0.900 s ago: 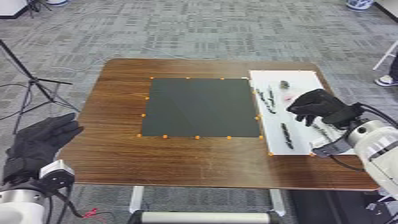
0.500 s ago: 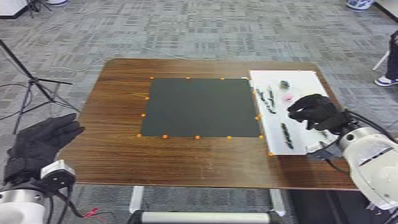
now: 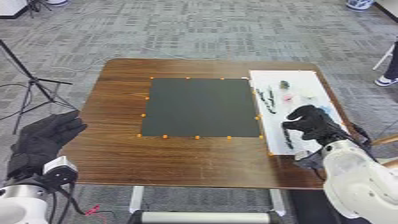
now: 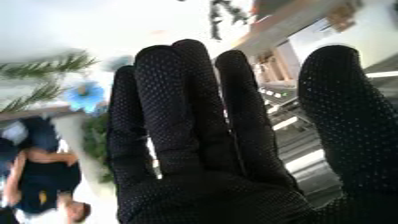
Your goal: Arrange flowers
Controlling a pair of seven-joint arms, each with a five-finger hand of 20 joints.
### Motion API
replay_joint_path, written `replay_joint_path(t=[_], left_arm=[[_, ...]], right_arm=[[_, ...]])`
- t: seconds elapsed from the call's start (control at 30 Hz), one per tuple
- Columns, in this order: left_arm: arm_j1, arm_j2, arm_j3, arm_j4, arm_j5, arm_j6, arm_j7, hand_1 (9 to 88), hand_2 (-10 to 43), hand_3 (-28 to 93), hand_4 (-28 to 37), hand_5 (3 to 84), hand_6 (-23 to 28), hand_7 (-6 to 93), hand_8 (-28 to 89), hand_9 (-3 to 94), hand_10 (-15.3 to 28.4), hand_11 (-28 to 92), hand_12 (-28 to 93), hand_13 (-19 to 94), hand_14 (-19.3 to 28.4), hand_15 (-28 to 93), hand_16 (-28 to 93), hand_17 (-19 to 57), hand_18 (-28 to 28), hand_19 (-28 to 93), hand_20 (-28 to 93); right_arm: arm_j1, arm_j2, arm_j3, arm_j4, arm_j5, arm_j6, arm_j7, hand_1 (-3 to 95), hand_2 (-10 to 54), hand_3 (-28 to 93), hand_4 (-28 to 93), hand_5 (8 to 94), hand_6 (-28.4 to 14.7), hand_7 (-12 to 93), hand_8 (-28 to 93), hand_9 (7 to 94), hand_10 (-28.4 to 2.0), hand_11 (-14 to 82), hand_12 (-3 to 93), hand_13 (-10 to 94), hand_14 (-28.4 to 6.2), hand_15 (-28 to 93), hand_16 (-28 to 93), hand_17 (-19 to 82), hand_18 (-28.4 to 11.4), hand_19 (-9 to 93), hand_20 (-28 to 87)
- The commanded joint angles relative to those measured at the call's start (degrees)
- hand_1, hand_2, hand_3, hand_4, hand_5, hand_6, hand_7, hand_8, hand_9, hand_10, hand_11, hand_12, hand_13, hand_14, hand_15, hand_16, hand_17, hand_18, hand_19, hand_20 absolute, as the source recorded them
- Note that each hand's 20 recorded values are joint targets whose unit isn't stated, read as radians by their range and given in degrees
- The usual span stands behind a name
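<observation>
Carpet [image 3: 178, 37] rings our tabletop [image 3: 115, 165]; we've a dark mat [image 3: 200, 107] central, white board [image 3: 271, 77] with flowers [image 4: 84, 96] by the right edge, empty right hand [image 3: 313, 122] over it, fingers half curled, left hand [image 3: 40, 142] relaxed by the left edge.

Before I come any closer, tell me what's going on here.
A robot is meant to arrange flowers. Its right hand is open and holds nothing, over the white board, where greenery and a blue flower lie. Its left hand is open too, left of the table. Neither is handling a flower.
</observation>
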Motion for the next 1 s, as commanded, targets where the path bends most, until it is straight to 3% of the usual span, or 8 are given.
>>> replay_joint_path(t=[0.03, 0.07, 0.2, 0.33, 0.4, 1.0], left_arm=[[-0.4, -0.41, 0.35, 0.14, 0.2, -0.68, -0.04, 25.9, 5.1, 85, -23.1, 54.1, 14.1, 18.1, -11, 45.7, 21.4, 38, 11, 33, 24.2, 56, -10, -5.6, 17.8, 46, 11], [-0.8, -0.94, 0.37, 0.24, 0.82, -1.08, -0.93, 25.9, 5.1, 85, -23.1, 54.1, 14.1, 18.1, -11, 45.7, 21.4, 38, 11, 33, 24.2, 56, -10, -5.6, 17.8, 46, 11], [-1.4, -1.22, 0.61, 0.37, 1.29, -1.36, -1.56, 25.9, 5.0, 85, -23.1, 54.1, 14.1, 18.2, -11, 45.8, 21.4, 38, 11, 33, 24.2, 56, -10, -5.6, 17.8, 46, 11], [-1.7, -0.47, 1.15, 0.61, 0.36, -1.15, -0.41, 25.9, 5.1, 85, -23.1, 54.1, 14.1, 18.1, -11, 45.9, 21.4, 38, 11, 33, 24.3, 56, -10, -5.6, 17.8, 46, 11], [-2.2, -1.21, 1.22, 0.63, 1.38, -1.78, -1.82, 26.0, 5.1, 85, -23.1, 54.2, 14.1, 18.1, -11, 45.9, 21.4, 38, 11, 33, 24.3, 56, -10, -5.6, 17.8, 46, 11], [-2.9, -1.46, 1.27, 0.82, 1.42, -1.98, -1.61, 25.9, 4.8, 86, -22.8, 54.1, 14.1, 18.2, -11, 45.8, 21.4, 38, 11, 33, 24.3, 56, -10, -5.6, 17.9, 46, 11]], right_arm=[[5.2, -0.9, -7.0, 2.1, -9.6, 1.6, 7.3, 32.6, -3.9, 81, -25, 50.1, -3.3, 33, -18, 57.1, -16.8, 32.7, 17.9, 55, -14.8, 71, 18, 19, -22.4, 79, 14], [4.5, -1.1, -6.5, 2.0, -9.1, 1.6, 7.5, 32.8, -4.1, 81, -25, 50.2, -3.3, 33, -18, 57.1, -16.8, 32.7, 17.8, 55, -14.8, 71, 17, 19, -22.3, 79, 13], [6.1, -1.7, -9.2, 3.0, -11.3, 2.4, 9.7, 33.3, -4.4, 80, -25, 51.3, -3.1, 34, -19, 57.0, -17.1, 32.3, 17.5, 55, -15.1, 71, 17, 19, -22.4, 79, 12], [10.9, -2.7, -15.9, 4.8, -16.5, 5.0, 13.9, 33.4, -4.7, 80, -25, 51.9, -3.2, 34, -19, 57.3, -17.4, 31.6, 17.1, 55, -15.1, 71, 17, 19, -22.6, 80, 11], [10.4, -3.2, -16.3, 4.9, -17.8, 4.1, 15.1, 33.7, -4.8, 80, -25, 52.3, -3.3, 34, -19, 57.9, -17.4, 31.6, 17.1, 56, -15.1, 71, 16, 20, -22.7, 80, 10], [15.0, -5.7, -24.2, 8.9, -18.8, 3.5, 18.1, 34.9, -5.6, 80, -25, 52.9, -3.6, 34, -19, 58.4, -17.6, 32.2, 17.1, 56, -15.1, 71, 16, 20, -22.9, 84, 3]])
